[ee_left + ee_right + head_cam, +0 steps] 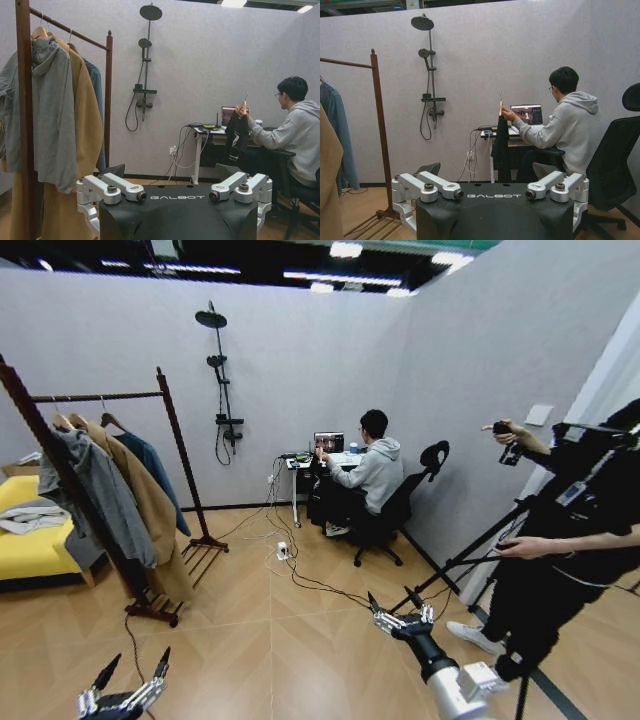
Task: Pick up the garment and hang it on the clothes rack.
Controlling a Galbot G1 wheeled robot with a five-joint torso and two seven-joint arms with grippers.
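Grey-walled room, wood floor. Clothes rack (110, 480) at left, hung with tan coat (150, 505). Seated person's hand (505, 114) holds garment (501, 145) up by table (489, 133). Left gripper (128, 680), right gripper (393, 610) low, fingers spread, empty. "GALBOT" on wrist housings.

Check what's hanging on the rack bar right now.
On the rack bar hang a grey hooded jacket, a tan coat and a blue shirt behind it. The coats cover anything between them. The black garment is off the rack, held up by the seated person.
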